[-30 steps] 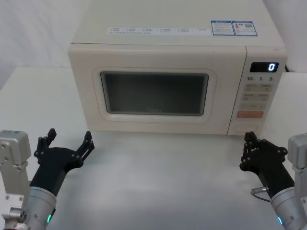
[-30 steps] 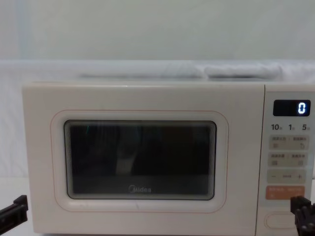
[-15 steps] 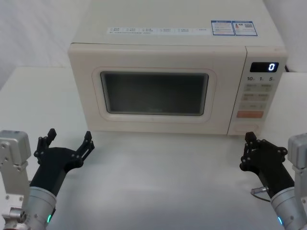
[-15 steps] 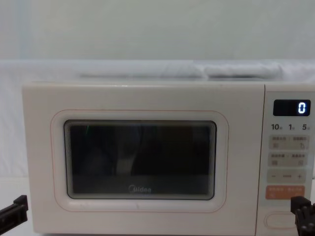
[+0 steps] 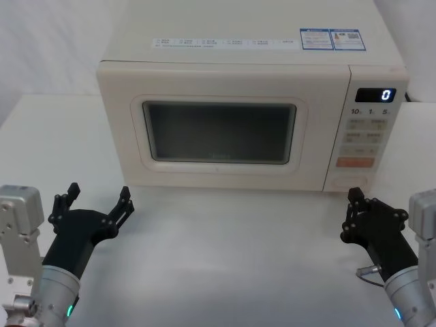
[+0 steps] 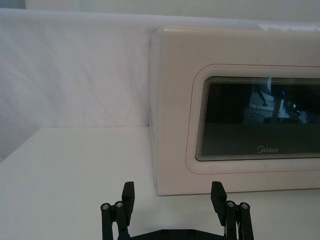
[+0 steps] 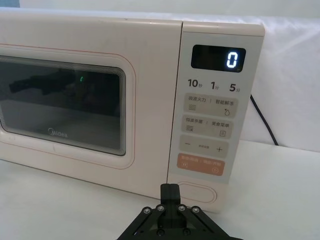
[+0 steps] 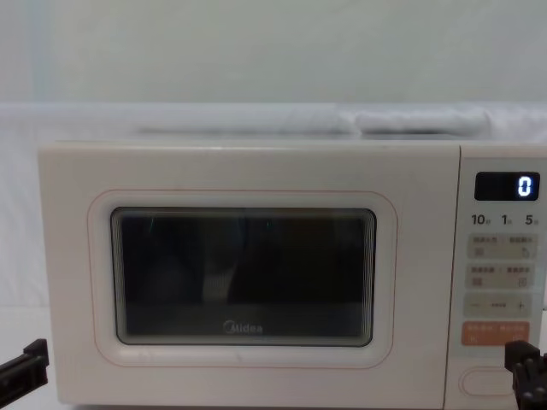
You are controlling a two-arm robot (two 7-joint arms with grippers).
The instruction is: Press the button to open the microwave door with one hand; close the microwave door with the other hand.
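The cream microwave stands at the back of the white table, its display reading 0. Its door with the dark window is closed flush. The oval button sits lowest on the control panel. My right gripper is shut, just in front of and slightly below the button, not touching it. My left gripper is open and holds nothing, low in front of the door's left corner.
An orange rectangular key lies just above the button, with small pale keys over it. A black power cord trails behind the microwave on the right. Bare white table lies between the two grippers.
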